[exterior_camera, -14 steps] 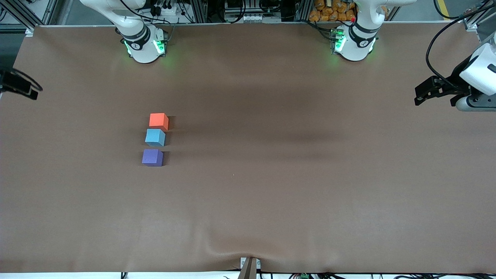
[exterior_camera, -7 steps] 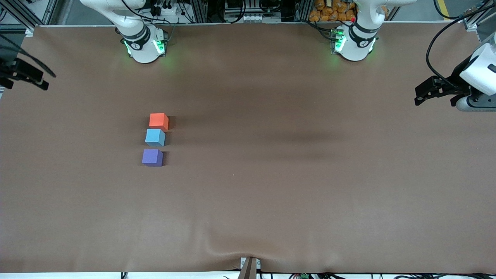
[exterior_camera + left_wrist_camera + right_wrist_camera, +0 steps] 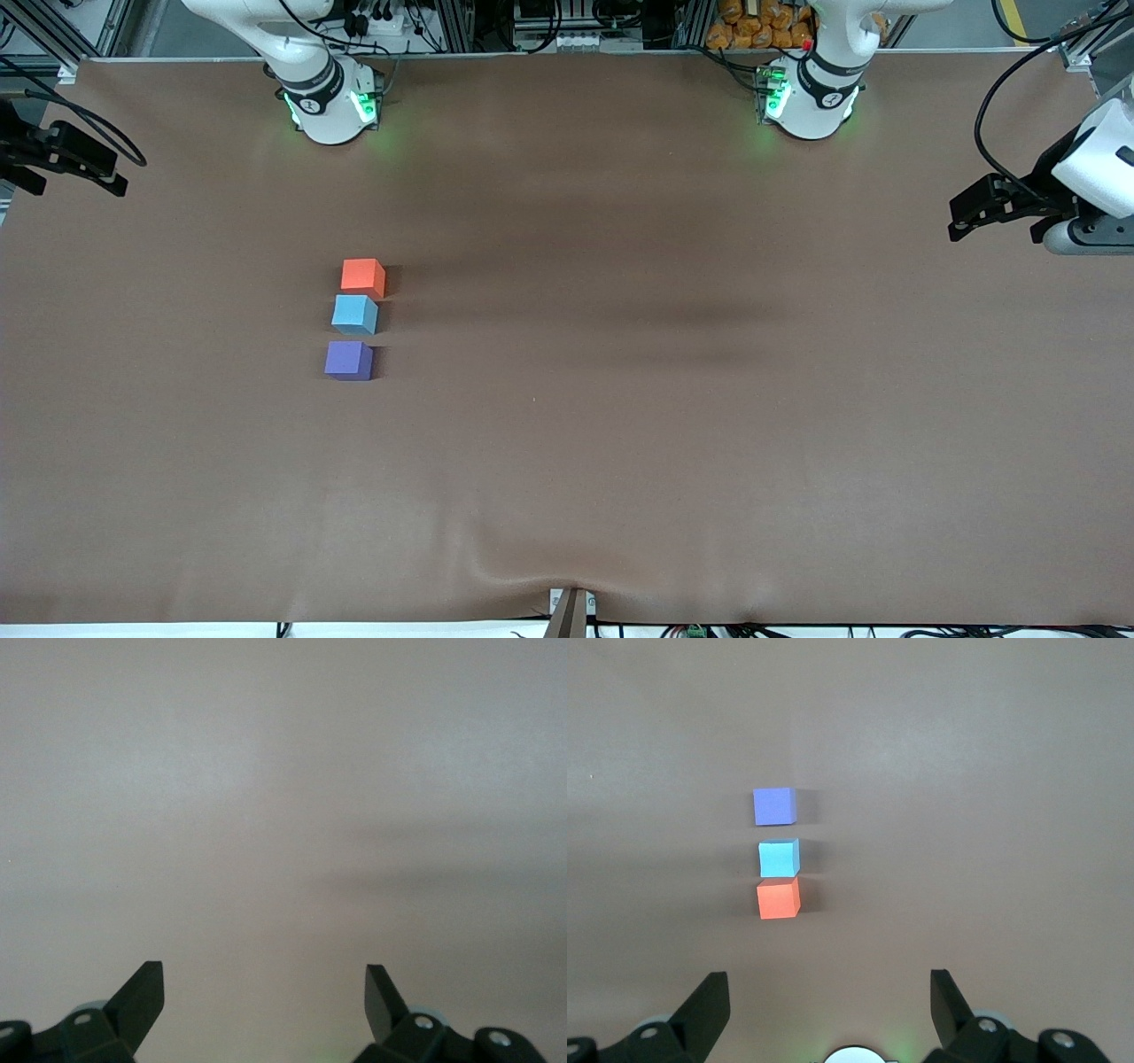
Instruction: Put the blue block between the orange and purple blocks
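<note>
Three cubes stand in a short row on the brown surface, toward the right arm's end of it. The orange block is farthest from the front camera, the blue block sits right between its two neighbours, and the purple block is nearest the camera. Blue and orange look to be touching or just about touching; there's a thin strip of bare cloth between blue and purple. All three sit flat and upright, nothing tilted. The right wrist view shows the same line-up: purple block, blue block, orange block, with blue's edge meeting orange's. The right gripper is up in the air over the edge of the surface at the right arm's end, well apart from the cubes, and its jaws are spread wide with nothing between them, as its own wrist view makes plain. The left gripper hangs over the edge at the left arm's end, a long way from the row; jaws spread wide there too, empty, looking down on bare cloth. Neither gripper touches a cube. The two arm bases glow green along the edge of the surface farthest from the camera.
</note>
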